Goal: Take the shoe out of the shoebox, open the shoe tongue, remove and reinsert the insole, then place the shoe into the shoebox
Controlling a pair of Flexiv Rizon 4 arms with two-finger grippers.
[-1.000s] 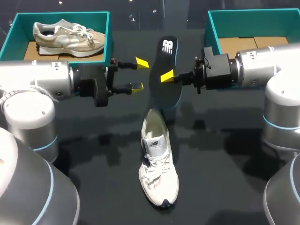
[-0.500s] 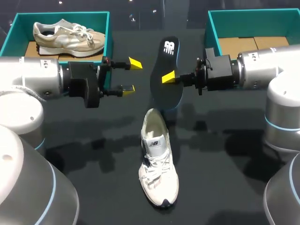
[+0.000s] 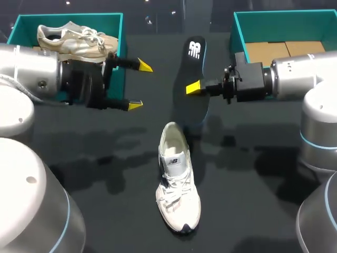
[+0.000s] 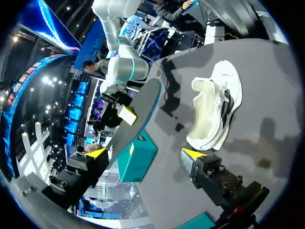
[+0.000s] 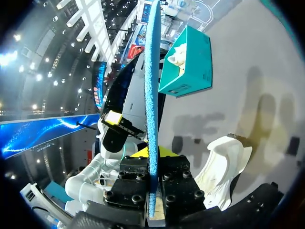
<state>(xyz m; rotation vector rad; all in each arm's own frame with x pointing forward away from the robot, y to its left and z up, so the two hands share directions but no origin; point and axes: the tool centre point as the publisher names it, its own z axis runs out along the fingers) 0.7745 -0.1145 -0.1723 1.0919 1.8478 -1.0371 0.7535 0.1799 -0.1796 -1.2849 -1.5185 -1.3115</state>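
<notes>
A white sneaker [image 3: 178, 179] lies on the black table, toe toward the near edge, its mouth open. Above and behind it hangs the black insole [image 3: 192, 71], its broad face tilted up, with my right gripper [image 3: 194, 87] shut on its side. From the right wrist, the insole [image 5: 152, 90] shows as a thin blue edge pinched between the fingers [image 5: 167, 177], with the sneaker [image 5: 224, 162] beyond. My left gripper [image 3: 139, 85] stands open and empty, left of the insole, in front of the left shoebox [image 3: 115, 21]. Its wrist view has the sneaker [image 4: 214, 109] and the insole [image 4: 140, 112] ahead of it.
The teal left shoebox holds a second, beige sneaker [image 3: 76, 38]. A teal right shoebox [image 3: 239, 29] at the back right shows only its cardboard floor. Both arms hang over the table's middle band.
My left gripper has pulled back to the left, away from the insole, with its jaws wide. The right gripper still holds the insole in nearly the same place.
</notes>
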